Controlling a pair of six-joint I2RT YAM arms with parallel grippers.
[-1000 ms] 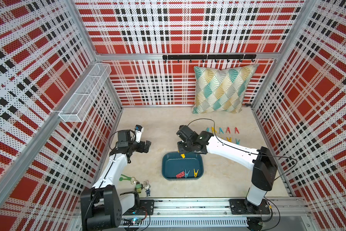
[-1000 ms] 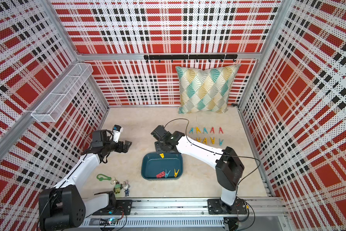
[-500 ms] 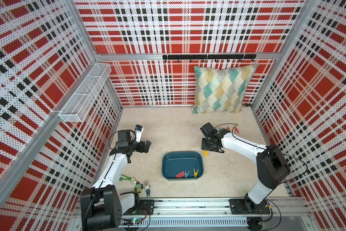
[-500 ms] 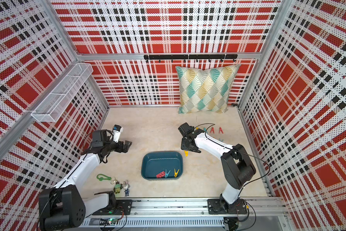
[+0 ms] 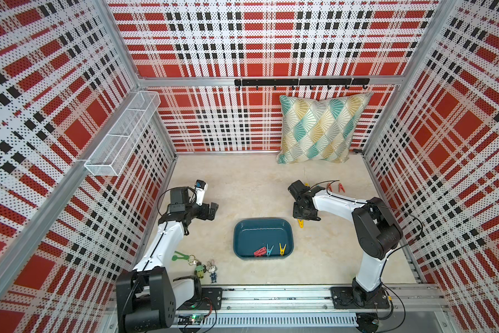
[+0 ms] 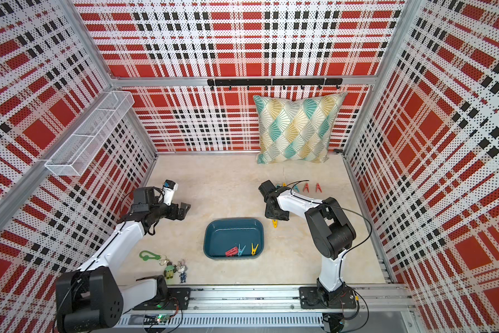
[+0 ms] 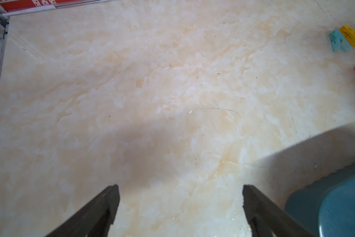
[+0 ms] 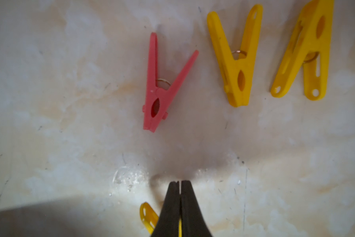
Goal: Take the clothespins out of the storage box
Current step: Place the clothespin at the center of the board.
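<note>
Clamped shut on a yellow clothespin, the right gripper hangs just beside the storage box, which holds three clothespins: red, teal and yellow. Ahead of its fingertips a red clothespin lies flat, nose toward the gripper and legs splayed away, with two yellow clothespins alongside. Farther off, the left gripper gapes over the table.

Perforated metal walls printed in red, white and black plaid close the cell on three sides, set in a bare aluminium frame, under soft, even light that casts only faint shadows. A long black hook rail runs across the back wall above a square cushion patterned with teal, mustard and grey fans, which leans against that wall. A white wire-mesh basket hangs on the left-hand wall. Below lies the beige marbled counter, edged in front by a slotted aluminium rail.
</note>
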